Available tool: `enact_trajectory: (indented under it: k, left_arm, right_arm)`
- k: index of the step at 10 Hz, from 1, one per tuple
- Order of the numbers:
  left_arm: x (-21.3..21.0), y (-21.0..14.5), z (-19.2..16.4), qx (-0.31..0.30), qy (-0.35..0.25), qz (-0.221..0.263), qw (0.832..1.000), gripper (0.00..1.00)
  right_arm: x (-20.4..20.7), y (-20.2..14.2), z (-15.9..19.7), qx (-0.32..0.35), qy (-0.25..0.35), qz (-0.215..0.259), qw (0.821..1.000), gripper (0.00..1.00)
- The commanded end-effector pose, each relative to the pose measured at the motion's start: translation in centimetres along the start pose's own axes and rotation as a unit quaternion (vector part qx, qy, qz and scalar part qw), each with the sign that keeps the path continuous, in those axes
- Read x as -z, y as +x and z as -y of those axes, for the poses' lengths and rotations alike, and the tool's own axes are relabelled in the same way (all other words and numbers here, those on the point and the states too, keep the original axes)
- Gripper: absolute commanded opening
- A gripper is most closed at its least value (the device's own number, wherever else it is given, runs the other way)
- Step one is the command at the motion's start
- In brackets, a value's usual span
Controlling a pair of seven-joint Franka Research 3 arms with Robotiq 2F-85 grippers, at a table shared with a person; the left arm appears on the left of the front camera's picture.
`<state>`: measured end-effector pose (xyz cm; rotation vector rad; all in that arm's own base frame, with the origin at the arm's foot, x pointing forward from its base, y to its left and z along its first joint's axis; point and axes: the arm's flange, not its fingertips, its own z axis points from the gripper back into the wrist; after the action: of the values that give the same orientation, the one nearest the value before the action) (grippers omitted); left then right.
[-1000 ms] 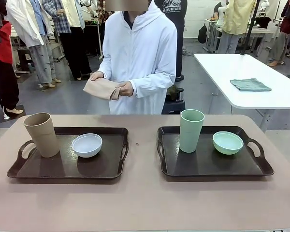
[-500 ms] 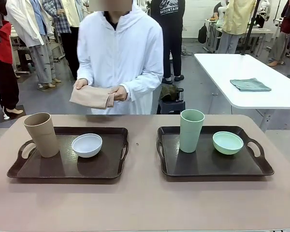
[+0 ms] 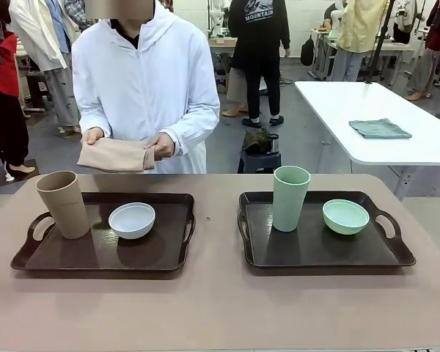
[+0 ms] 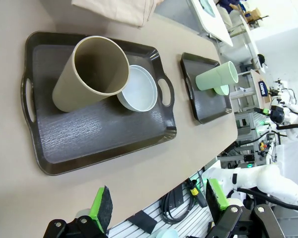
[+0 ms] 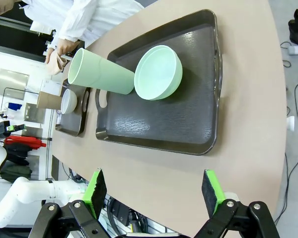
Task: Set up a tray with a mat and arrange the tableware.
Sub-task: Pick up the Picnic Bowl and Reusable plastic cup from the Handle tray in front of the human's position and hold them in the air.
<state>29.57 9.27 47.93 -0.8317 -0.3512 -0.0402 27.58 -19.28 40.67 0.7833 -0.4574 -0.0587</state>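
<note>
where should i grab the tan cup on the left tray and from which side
Take the tan cup high on its wall, just under the rim, with the open left claw coming level from the robot's side. It stands upright and widens upward, so it likely won't slide down through the grip. The white bowl sits apart on its right, leaving a gap for one finger.

Lab or workshop hall, open plan. Bare grey floor [image 3: 308, 154] throughout. Tan table [image 3: 220, 315] at 6 o'clock carries two matching trays [image 3: 95, 255] side by side, laid out like a test set. White table [image 3: 352, 99] at 2 o'clock has a folded cloth [image 3: 380, 128] on it. More benches and standing people [image 3: 258, 44] from 12 to 2 o'clock. Left wrist view: looped cables [image 4: 175, 210] hang under the tan table's near edge.
</note>
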Motion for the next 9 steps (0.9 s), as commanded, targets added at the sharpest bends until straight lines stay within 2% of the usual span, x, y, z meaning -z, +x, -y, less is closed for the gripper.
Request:
enact_trajectory:
  k: [1, 9]
  left_arm:
    - [-0.12, 0.00, -0.17, 0.009, -0.011, 0.004, 1.000, 1.00]
    - [-0.12, 0.00, -0.17, 0.009, -0.011, 0.004, 1.000, 1.00]
  right_arm:
    - [-0.04, 0.31, 0.39, -0.007, 0.011, 0.008, 1.000, 1.00]
    - [-0.04, 0.31, 0.39, -0.007, 0.011, 0.008, 1.000, 1.00]
